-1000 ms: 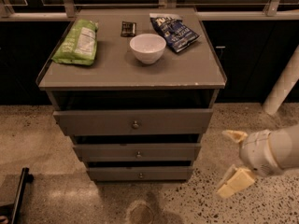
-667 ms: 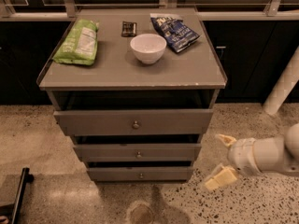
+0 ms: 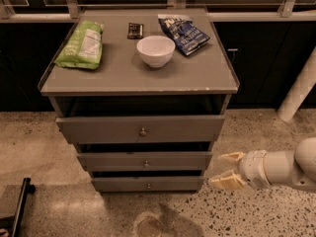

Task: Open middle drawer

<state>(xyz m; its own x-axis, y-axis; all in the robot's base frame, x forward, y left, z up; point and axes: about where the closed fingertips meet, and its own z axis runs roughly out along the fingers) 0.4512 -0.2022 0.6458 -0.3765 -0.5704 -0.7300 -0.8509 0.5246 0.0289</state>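
The grey cabinet has three drawers. The middle drawer [image 3: 145,160] is the grey front with a small round knob [image 3: 146,164], between the taller top drawer [image 3: 140,129] and the slim bottom drawer [image 3: 148,183]. All three stick out a little. My gripper [image 3: 226,169] is to the right of the cabinet, level with the middle and bottom drawers, just off the right edge of their fronts. Its two cream fingers [image 3: 231,157] are spread apart and hold nothing.
On the cabinet top [image 3: 197,78] lie a green snack bag [image 3: 82,45], a small dark packet [image 3: 135,30], a white bowl [image 3: 155,51] and a blue chip bag [image 3: 184,32]. A white post [image 3: 299,90] stands at right. A black bar [image 3: 19,206] lies on the speckled floor at left.
My gripper has moved left toward the cabinet and its fingers have come closer together. The drawers have not moved.
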